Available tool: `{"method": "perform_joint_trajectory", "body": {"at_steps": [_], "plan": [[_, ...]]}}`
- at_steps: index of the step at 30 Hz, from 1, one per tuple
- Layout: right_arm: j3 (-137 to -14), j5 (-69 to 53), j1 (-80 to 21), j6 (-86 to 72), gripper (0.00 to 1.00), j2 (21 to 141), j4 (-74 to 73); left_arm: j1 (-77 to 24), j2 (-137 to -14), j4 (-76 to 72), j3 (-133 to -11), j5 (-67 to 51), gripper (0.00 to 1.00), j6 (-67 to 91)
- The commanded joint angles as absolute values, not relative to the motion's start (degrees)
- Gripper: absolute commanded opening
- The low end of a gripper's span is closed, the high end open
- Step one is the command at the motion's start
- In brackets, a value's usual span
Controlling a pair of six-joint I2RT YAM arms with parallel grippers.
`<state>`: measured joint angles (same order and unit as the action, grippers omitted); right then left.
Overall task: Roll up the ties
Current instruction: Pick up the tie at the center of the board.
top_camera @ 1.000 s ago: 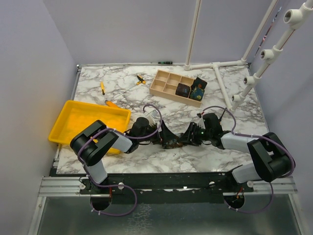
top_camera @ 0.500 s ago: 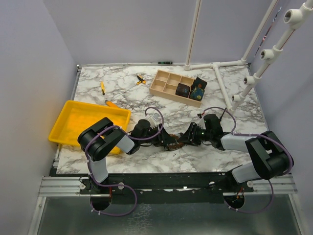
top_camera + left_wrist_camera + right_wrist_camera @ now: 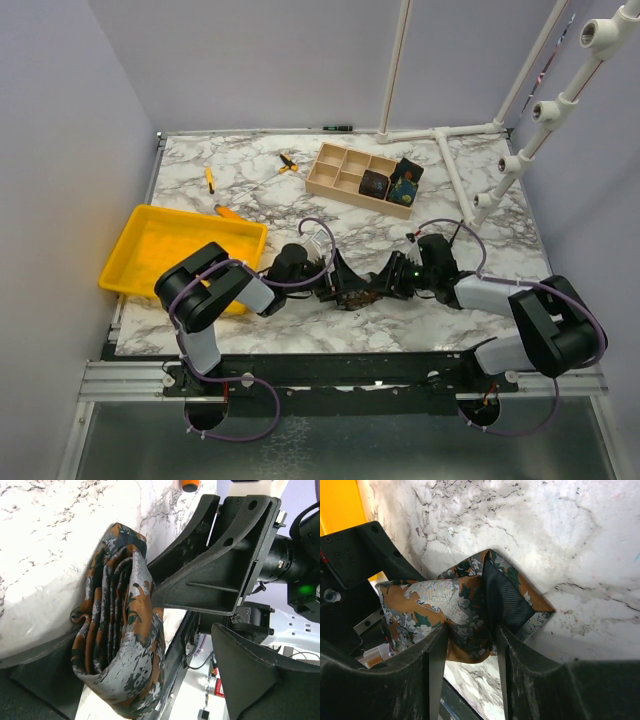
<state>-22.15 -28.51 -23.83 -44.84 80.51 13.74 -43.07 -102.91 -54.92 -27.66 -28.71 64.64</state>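
Observation:
A rust-brown mottled tie [image 3: 352, 292], wound into a fist-sized roll, lies on the marble table between both grippers. In the right wrist view the roll [image 3: 462, 607] is pinched between my right gripper's [image 3: 468, 647] fingers, with its dark lining showing. In the left wrist view the roll [image 3: 120, 630] rests against one finger [image 3: 35, 672] of my left gripper [image 3: 150, 680]. Its jaws stand wide apart and the other finger [image 3: 255, 675] is clear of the fabric. From above, the left gripper [image 3: 333, 284] and right gripper [image 3: 383, 286] meet at the roll. Three dark rolled ties [image 3: 390, 183] sit in the wooden box.
A wooden compartment box [image 3: 345, 170] stands at the back centre. A yellow tray [image 3: 165, 250] lies at the left, next to the left arm. Orange-handled screwdrivers [image 3: 209, 178] lie at the back left. White pipe framing [image 3: 455, 175] runs along the right side.
The left arm has leaned a little to the right, closer to the roll. The right gripper keeps its hold on the roll in the same place.

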Motion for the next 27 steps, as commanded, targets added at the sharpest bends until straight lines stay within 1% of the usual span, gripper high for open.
{"method": "perform_joint_trajectory", "body": {"at_steps": [1, 5, 8, 16, 22, 25, 27], "plan": [[-21.2, -21.5, -24.0, -40.5, 0.46, 78.6, 2.9, -43.5, -99.5, -42.2, -25.2, -24.9, 0.99, 63.3], [-21.9, -21.3, -24.0, -40.3, 0.53, 76.0, 1.4, -43.5, -95.7, -32.5, -25.4, -21.9, 0.99, 63.7], [-21.8, -21.0, -24.0, -41.4, 0.57, 74.5, 1.7, -43.8, -94.4, -32.2, -24.1, -21.0, 0.99, 67.2], [-23.4, -18.7, -24.0, -41.6, 0.61, 70.3, 0.2, -45.6, -92.3, -32.2, -22.4, -17.6, 0.99, 71.5], [-27.5, -17.8, -24.0, -38.8, 0.71, 67.7, -5.6, -47.6, -91.5, -32.4, -21.2, -14.6, 0.99, 73.3], [-28.9, -18.9, -24.0, -37.8, 0.70, 68.2, -5.5, -48.9, -91.7, -33.6, -21.2, -13.8, 0.99, 74.0], [-29.8, -20.5, -24.0, -37.1, 0.66, 69.6, -5.2, -49.5, -92.2, -34.9, -21.2, -13.4, 0.99, 74.5]]}}
